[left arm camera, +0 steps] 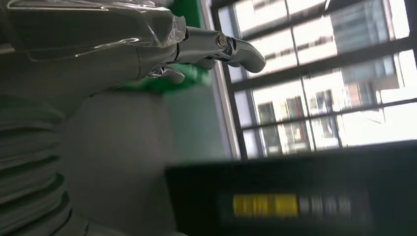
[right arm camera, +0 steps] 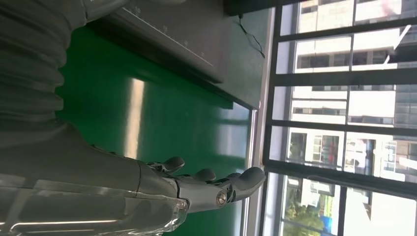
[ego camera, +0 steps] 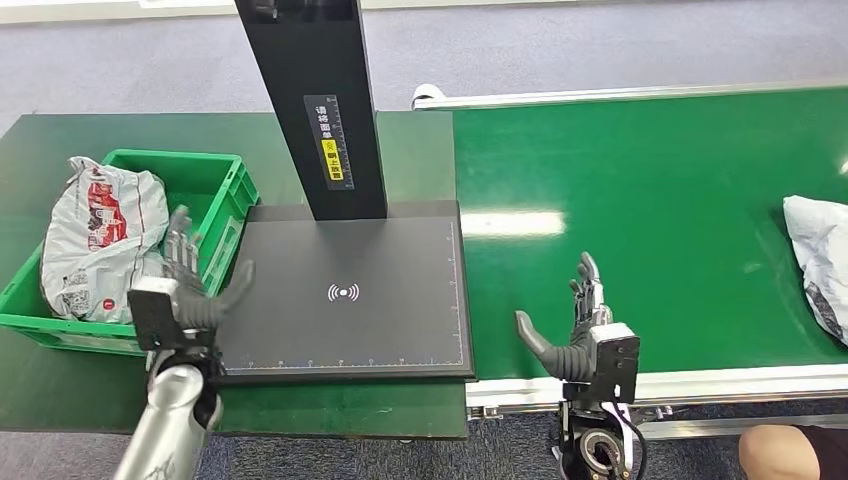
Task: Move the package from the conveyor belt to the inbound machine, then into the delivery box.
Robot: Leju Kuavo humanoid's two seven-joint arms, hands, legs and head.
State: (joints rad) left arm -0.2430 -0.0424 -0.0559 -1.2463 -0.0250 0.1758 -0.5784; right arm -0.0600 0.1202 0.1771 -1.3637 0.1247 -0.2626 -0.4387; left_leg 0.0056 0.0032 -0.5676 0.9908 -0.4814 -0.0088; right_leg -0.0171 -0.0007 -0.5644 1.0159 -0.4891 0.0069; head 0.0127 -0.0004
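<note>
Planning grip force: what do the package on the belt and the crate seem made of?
Package on the belt: likely thin plastic film, white-grey, crumpled with soft creases. Crate: apparently rigid moulded plastic, green, with a ribbed wall and thick rim.

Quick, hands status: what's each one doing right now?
Left hand: open, holding nothing, raised between the green crate and the black scanner plate.
Right hand: open, holding nothing, over the conveyor belt.
</note>
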